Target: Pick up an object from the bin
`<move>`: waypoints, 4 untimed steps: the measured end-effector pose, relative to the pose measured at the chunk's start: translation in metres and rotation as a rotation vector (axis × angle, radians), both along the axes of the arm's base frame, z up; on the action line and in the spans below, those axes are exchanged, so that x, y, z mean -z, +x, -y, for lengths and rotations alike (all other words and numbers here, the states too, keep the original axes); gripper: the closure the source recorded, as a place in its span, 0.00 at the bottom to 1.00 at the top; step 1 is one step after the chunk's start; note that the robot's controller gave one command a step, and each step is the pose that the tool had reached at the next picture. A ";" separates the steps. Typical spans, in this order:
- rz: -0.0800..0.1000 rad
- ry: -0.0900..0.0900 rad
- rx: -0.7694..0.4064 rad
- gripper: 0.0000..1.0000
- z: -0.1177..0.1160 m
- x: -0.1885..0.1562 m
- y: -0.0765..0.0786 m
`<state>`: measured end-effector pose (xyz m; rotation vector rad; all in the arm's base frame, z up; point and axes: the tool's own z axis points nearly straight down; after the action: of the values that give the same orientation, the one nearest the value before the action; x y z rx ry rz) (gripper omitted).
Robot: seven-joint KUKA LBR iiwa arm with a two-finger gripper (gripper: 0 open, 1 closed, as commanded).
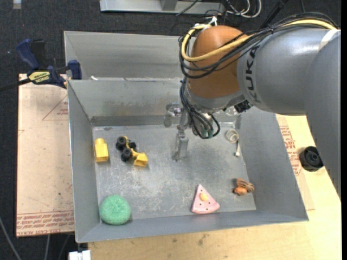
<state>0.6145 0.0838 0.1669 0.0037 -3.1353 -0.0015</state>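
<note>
Pincer (208, 148) spread wide, nothing between fingers, above bare mid-floor of grey bin (81, 161) | black-yellow toy (131, 151) view-left | pink wedge (204, 200) toward front wall

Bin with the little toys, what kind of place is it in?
Likely a robot lab or workshop: a big KUKA arm reaches over a metal bin holding a green ball and pink wedge toy, with loose cables on the floor behind.

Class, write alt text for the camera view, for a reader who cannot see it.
A robot arm's gripper hangs with fingers spread over bare floor in a grey bin, holding nothing. Around it lie a yellow block, a black-and-yellow toy, a green ball, a pink wedge and a small brown thing.
</note>
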 end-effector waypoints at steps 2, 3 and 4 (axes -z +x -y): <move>0.015 0.001 0.012 0.00 -0.051 0.048 0.003; 0.008 0.002 -0.093 0.00 -0.080 0.085 0.008; 0.008 0.001 -0.008 1.00 -0.071 0.097 -0.012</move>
<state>0.6029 0.1543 0.0702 0.0168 -3.1432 -0.0032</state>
